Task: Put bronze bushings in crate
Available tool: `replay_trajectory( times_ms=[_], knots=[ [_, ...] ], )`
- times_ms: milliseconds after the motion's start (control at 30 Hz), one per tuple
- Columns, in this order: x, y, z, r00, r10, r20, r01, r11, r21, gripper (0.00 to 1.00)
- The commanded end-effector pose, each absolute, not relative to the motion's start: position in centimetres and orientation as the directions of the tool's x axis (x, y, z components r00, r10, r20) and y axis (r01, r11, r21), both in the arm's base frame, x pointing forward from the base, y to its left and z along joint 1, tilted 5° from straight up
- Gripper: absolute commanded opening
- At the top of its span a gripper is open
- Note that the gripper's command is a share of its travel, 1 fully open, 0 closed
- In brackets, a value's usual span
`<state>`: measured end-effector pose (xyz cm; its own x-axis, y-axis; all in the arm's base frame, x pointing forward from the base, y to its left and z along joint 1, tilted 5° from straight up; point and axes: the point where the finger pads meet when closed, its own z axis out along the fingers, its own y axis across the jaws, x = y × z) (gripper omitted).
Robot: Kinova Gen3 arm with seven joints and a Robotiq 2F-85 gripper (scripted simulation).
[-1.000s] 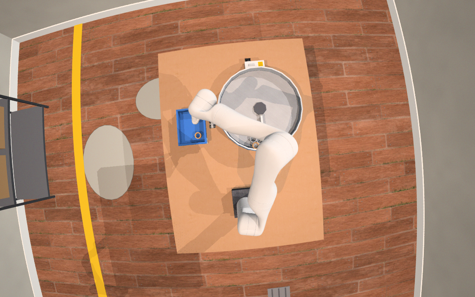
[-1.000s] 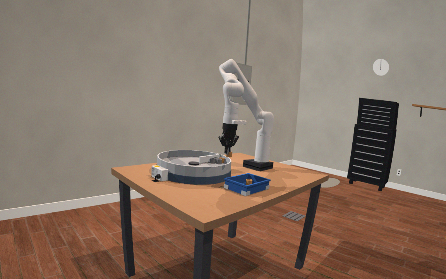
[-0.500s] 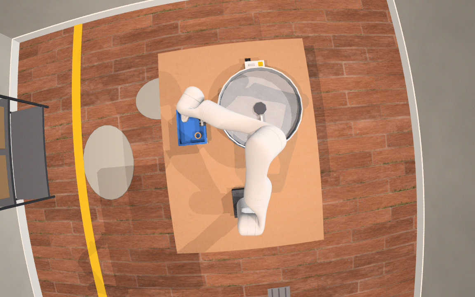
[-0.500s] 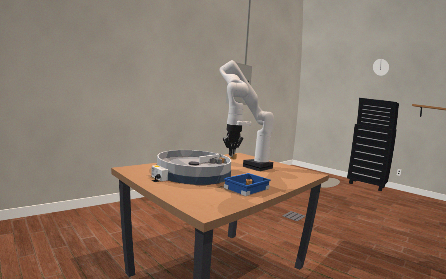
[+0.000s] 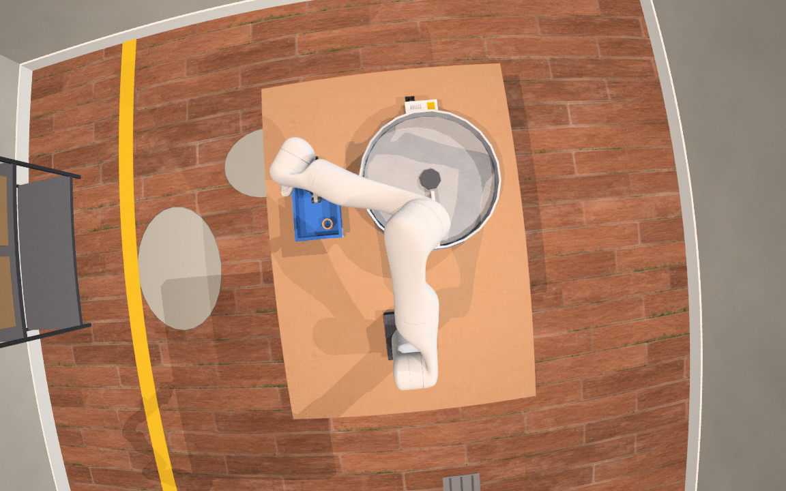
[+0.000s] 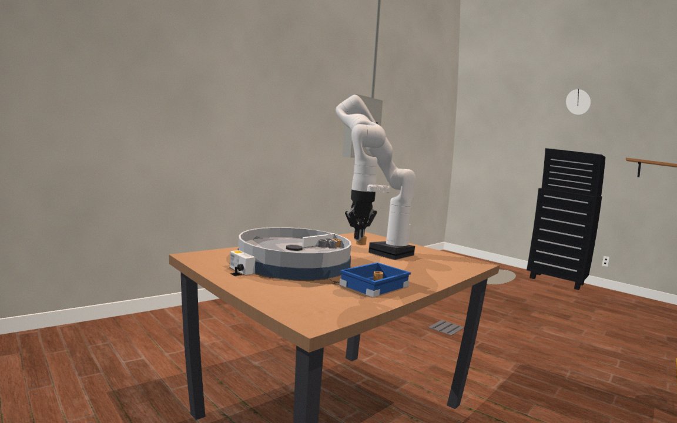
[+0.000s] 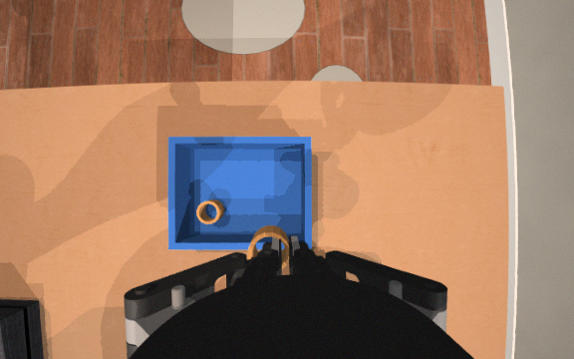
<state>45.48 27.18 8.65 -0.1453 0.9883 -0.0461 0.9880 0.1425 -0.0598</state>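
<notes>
From the left in the exterior view, the round grey turning table (image 5: 469,152) (image 6: 293,256) carries grey and bronze bushings; my black pincer (image 5: 315,198) (image 6: 359,236) (image 7: 284,247) grips a ring-shaped bronze bushing (image 6: 362,241) (image 7: 269,230) by its wall; the blue rectangular crate (image 5: 317,239) (image 6: 354,281) (image 7: 171,194) holds another bronze bushing (image 5: 323,224) (image 6: 378,275) (image 7: 199,213).

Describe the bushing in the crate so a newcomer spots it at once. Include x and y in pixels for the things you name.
On the table (image 5: 323,378) (image 6: 298,315) (image 7: 417,199), find the blue crate (image 5: 317,239) (image 6: 342,280) (image 7: 172,194). Inside, off-centre, stands a short bronze ring, the bushing (image 5: 323,224) (image 6: 378,275) (image 7: 199,211). The other bronze one near it hangs at the gripper (image 6: 359,239) (image 7: 284,247); this one stands free on the crate's floor.
</notes>
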Motion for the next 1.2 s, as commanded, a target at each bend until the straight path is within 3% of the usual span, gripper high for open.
replay_trajectory(
  times_ms=[0,1167],
  knots=[
    [45.4,27.3,8.7,-0.147,0.988,-0.045,0.988,0.144,-0.059,0.0],
    [45.0,27.3,3.0,-0.152,0.987,-0.043,0.987,0.149,-0.062,0.0]
  ],
)
